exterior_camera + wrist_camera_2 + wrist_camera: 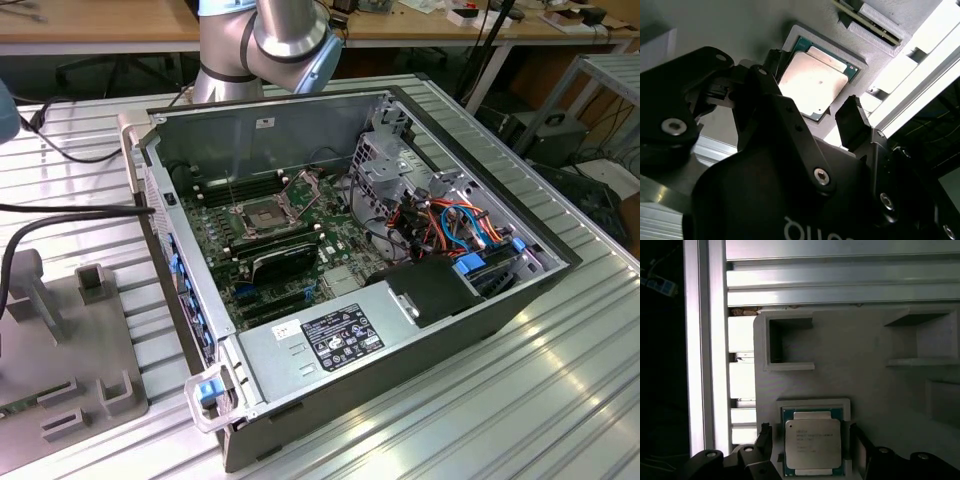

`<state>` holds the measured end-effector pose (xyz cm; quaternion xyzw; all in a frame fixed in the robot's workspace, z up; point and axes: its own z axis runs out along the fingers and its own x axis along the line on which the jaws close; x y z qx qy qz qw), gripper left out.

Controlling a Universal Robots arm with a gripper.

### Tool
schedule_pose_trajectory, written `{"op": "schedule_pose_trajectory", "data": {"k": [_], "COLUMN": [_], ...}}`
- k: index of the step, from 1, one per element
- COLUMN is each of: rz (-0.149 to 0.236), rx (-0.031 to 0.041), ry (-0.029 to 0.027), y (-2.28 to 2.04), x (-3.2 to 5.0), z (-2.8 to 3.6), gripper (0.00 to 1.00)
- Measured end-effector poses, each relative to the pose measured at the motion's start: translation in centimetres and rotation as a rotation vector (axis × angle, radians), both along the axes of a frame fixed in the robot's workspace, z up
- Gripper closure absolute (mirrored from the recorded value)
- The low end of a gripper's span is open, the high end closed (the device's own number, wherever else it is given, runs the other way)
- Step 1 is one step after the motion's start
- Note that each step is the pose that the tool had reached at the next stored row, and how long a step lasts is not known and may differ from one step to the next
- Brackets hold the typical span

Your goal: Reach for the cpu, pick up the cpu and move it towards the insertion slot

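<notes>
The cpu (pixel 813 442) lies flat, metal face up, in a shallow square pocket of the grey holder plate (pixel 865 365). This seat probably keeps it squared and easy to find. The gripper (pixel 815 92) hangs just above it with jaws spread wide, a dark finger (pixel 854 119) on either side of the chip, apparently touching nothing and holding nothing. The insertion slot (pixel 262 215) sits well apart, inside the computer case (pixel 300 125).

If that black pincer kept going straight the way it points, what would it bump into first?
Probably the cpu, lying flat in its grey holder: the open pincer points straight at it. Its tips might touch the holder's raised rim first; depth is hard to judge.
</notes>
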<state>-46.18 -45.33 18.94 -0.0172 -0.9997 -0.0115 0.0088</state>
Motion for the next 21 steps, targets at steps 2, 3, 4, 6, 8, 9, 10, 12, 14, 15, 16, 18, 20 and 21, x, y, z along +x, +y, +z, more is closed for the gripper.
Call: {"op": "schedule_pose_trajectory", "data": {"k": [2, 3, 4, 6, 8, 9, 10, 12, 14, 15, 16, 18, 20, 21], "rz": [-0.002, -0.002, -0.002, -0.002, -0.002, -0.002, -0.002, -0.002, -0.002, -0.002, -0.002, -0.002, -0.002, -0.002], "rx": [0.0002, 0.0002, 0.0000, 0.0000, 0.0001, 0.0001, 0.0001, 0.0000, 0.0001, 0.0001, 0.0001, 0.0001, 0.0001, 0.0001], "ry": [0.0005, 0.0007, 0.0010, 0.0010, 0.0009, 0.0009, 0.0008, 0.0009, 0.0009, 0.0009, 0.0009, 0.0009, 0.0008, 0.0009], "y": [0.00, 0.01, 0.01, 0.00, 0.00, 0.00, 0.00, 0.00, 0.00, 0.00, 0.00, 0.00, 0.00, 0.00], "x": [0.11, 0.12, 0.13, 0.14, 0.14, 0.14, 0.14, 0.14, 0.14, 0.14, 0.14, 0.14, 0.14, 0.14], "z": [-0.08, -0.11, -0.13, -0.21, -0.23, -0.23, -0.23, -0.23, -0.23, -0.24, -0.24, -0.24, -0.24, -0.24], "gripper": [0.28, 0.28, 0.28, 0.28, 0.28, 0.28, 0.28, 0.28, 0.28, 0.29, 0.29, 0.36, 0.36, 0.36]}}
